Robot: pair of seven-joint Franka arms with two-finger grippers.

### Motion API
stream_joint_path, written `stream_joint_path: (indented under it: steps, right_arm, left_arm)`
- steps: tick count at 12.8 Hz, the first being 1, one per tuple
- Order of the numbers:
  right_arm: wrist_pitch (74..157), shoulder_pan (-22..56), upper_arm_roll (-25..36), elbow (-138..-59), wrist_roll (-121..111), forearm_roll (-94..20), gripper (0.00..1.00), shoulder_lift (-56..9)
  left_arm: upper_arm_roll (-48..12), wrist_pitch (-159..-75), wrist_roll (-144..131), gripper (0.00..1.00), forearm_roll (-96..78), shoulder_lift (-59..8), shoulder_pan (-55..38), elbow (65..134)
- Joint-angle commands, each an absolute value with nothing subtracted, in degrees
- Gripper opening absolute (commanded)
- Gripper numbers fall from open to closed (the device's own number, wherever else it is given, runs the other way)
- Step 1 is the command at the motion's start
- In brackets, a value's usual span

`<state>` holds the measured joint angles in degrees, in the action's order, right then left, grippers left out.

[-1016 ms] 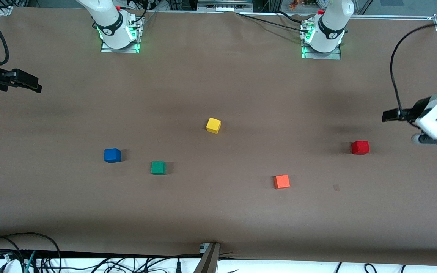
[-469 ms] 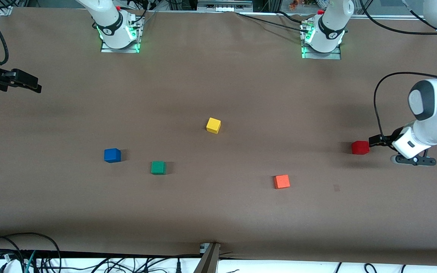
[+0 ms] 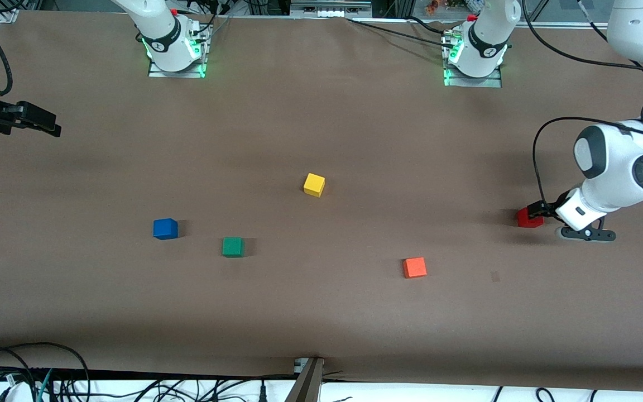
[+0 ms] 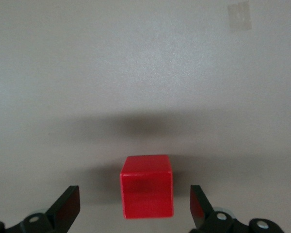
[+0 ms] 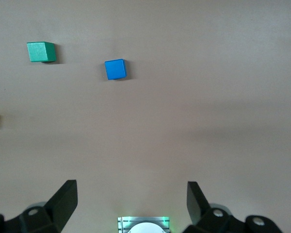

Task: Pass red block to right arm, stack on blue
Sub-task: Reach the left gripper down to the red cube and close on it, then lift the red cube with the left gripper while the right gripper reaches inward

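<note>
We are bracketing the red block (image 4: pixel 147 186) on the table between the left gripper's (image 4: pixel 134 208) 2 spread fingers — unclenched, ready to grasp. The right gripper (image 3: pixel 34 119), released too, is waiting by the table's edge.

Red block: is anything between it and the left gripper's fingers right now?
Nothing visible. The left gripper is open over the red block, a finger on either side with bare table in both gaps. The right gripper waits open at its own end.
</note>
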<state>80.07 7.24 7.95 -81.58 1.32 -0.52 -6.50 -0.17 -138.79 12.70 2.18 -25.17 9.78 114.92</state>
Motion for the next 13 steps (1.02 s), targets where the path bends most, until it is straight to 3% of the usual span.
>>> stream_joint_path:
  steps: [1,7,9,10,13]
  right_arm:
    - [79.7,6.8,7.9,-80.4,0.5,-1.6,1.0,-6.9]
    - [79.7,6.8,8.0,-80.4,0.6,-1.6,1.0,-7.1]
    - [79.7,6.8,8.0,-80.4,0.6,-1.7,1.0,-7.2]
    - [79.7,6.8,8.0,-80.4,0.6,-1.7,1.0,-7.3]
    - [79.7,6.8,8.0,-80.3,0.6,-1.6,1.0,-7.3]
  left_arm:
    - [-0.4,-141.6,14.6,1.0,3.3,-27.4,10.0,115.7]
    - [-0.5,-144.1,14.6,0.98,3.2,-29.1,10.1,117.2]
    - [-0.5,-144.1,14.6,0.39,3.2,-29.2,10.1,117.1]
    - [-0.6,-144.0,14.6,0.25,3.1,-29.2,10.2,116.9]
    - [-0.7,-143.3,14.8,0.02,3.1,-28.4,10.2,116.5]
